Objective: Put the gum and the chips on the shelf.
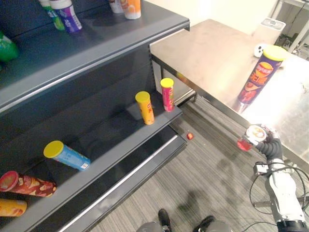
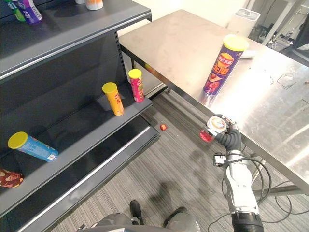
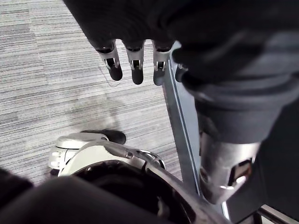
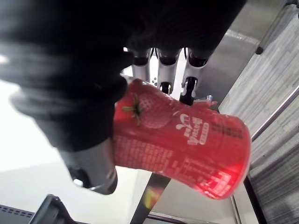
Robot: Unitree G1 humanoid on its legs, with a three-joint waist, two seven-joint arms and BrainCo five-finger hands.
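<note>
My right hand [image 1: 271,145] hangs over the carpet at the steel table's [image 1: 212,53] front edge, shut on a small red gum bottle [image 1: 248,137] with a white lid. In the right wrist view the fingers [image 4: 164,70] curl round that strawberry-printed bottle [image 4: 187,144]. The chips, a tall purple can with a yellow lid [image 1: 259,75], stand upright on the table beyond the hand. The dark shelf unit [image 1: 111,140] lies to the left. My left hand [image 3: 135,65] hangs open over the carpet, holding nothing.
On the middle shelf a yellow can [image 1: 145,107] and a pink can [image 1: 167,94] stand upright; a blue can [image 1: 67,155] and a red can [image 1: 26,183] stand upright too. Bottles stand on the top shelf. A small red object [image 1: 189,136] lies on the floor.
</note>
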